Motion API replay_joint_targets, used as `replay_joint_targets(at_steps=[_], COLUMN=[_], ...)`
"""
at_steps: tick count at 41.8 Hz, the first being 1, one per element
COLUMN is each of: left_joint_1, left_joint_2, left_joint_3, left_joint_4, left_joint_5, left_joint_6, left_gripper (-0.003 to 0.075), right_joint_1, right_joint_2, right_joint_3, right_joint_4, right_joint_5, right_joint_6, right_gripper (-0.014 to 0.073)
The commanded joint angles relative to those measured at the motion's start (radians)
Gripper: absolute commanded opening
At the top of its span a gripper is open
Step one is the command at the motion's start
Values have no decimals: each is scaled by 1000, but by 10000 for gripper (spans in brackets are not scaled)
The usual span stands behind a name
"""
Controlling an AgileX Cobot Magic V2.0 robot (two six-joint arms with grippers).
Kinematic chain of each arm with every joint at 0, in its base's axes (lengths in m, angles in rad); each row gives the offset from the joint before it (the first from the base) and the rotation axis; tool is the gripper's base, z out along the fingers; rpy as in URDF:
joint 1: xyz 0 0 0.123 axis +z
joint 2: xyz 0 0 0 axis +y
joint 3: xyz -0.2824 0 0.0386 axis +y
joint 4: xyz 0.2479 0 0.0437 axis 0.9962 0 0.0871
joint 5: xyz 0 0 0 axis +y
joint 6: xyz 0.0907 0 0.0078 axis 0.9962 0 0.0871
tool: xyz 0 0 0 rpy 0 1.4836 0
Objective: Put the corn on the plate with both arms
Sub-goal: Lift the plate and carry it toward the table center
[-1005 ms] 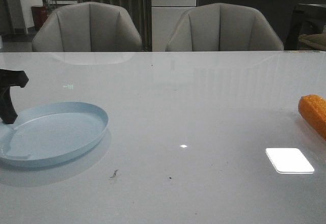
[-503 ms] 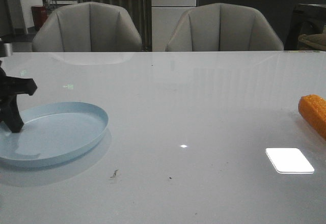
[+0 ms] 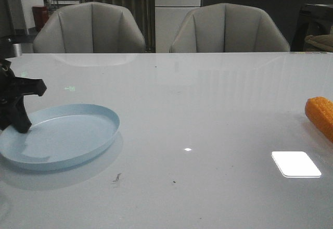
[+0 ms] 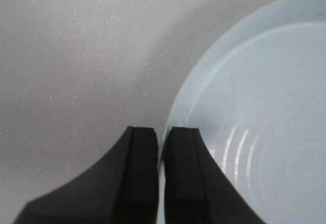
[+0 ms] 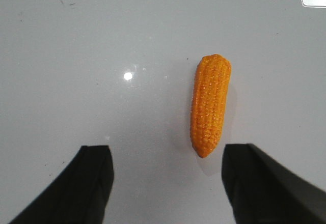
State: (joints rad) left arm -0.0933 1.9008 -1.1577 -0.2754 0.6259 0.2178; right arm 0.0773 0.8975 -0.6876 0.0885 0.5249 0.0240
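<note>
The pale blue plate (image 3: 67, 141) lies at the table's left. My left gripper (image 3: 20, 124) is closing on its far-left rim; in the left wrist view the two fingers (image 4: 162, 137) pinch the rim edge of the plate (image 4: 265, 107). The orange corn (image 3: 320, 115) lies on the table at the right edge, partly cut off by the frame. In the right wrist view the corn (image 5: 210, 104) lies whole on the table, its tapered tip toward my right gripper (image 5: 168, 158). That gripper is open and empty, its jaws wide apart high above the table. It does not show in the front view.
Two grey chairs (image 3: 91, 28) (image 3: 229, 28) stand behind the table's far edge. A bright light reflection (image 3: 295, 164) lies on the tabletop near the corn. Small dark specks (image 3: 116, 177) mark the table in front of the plate.
My left gripper has moved right, closing on the rim, and the plate has slid right with it. The corn has not moved.
</note>
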Motion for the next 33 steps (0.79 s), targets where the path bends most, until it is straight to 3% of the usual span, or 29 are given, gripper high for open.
replay_joint_targets(at_steps=[1, 9, 21, 33], left_joint_1=[-8, -6, -12, -123], left_joint_2=[-75, -149, -177, -171], left_joint_3=[-25, -91, -241, -277], left_joint_4=[-7, -9, -183, -289], left_joint_5=[2, 25, 182, 167], left_joint_6=[-5, -5, -5, -5], left_gripper=[95, 95, 96, 96], right_joint_1=[1, 1, 1, 1], right_joint_2=[-6, -6, -6, -6], right_joint_3=[-31, -31, -31, -31], right_joint_4=[4, 4, 4, 4], right_joint_5=[-60, -60, -60, -60], right_joint_6=[2, 2, 2, 2], right_gripper=[559, 559, 559, 559])
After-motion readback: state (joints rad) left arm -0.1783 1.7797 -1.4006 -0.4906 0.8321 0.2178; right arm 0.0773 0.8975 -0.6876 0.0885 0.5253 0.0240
